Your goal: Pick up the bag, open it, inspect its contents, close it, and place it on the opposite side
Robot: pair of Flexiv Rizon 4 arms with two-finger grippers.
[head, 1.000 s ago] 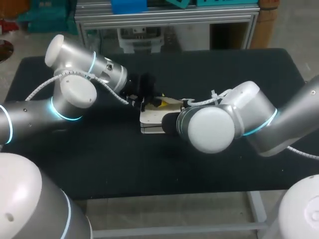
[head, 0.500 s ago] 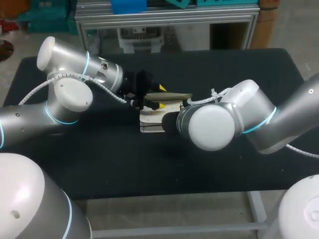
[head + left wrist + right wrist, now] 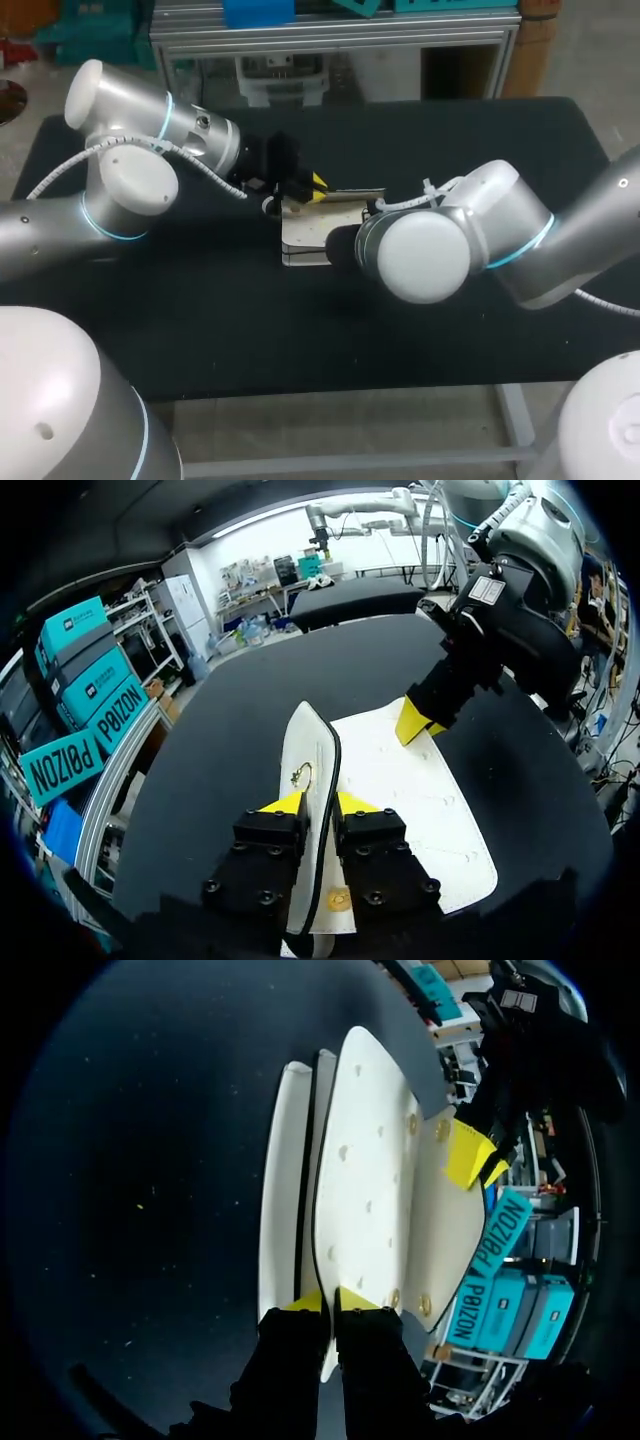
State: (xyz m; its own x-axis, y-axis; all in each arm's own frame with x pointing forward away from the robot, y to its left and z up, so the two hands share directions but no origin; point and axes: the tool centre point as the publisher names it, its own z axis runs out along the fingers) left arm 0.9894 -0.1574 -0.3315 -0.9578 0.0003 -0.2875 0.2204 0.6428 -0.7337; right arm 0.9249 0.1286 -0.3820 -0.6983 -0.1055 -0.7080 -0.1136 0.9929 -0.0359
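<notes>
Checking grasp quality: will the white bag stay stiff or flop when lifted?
Probably fairly stiff: the flap pinched in the left claw stands on edge without sagging. Likely light: the bag is thin and flat, and the right claw holds its edge by a narrow pinch. The flap may swing at its fold.

At the middle of the tabletop (image 3: 450,140), the bag (image 3: 315,230) is flanked by the left pincer (image 3: 310,190) and the right arm's wrist (image 3: 425,255). Open tabletop stretches behind it and along the near edge.

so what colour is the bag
The bag is cream white, black edging; left wrist view shows it best.
</notes>
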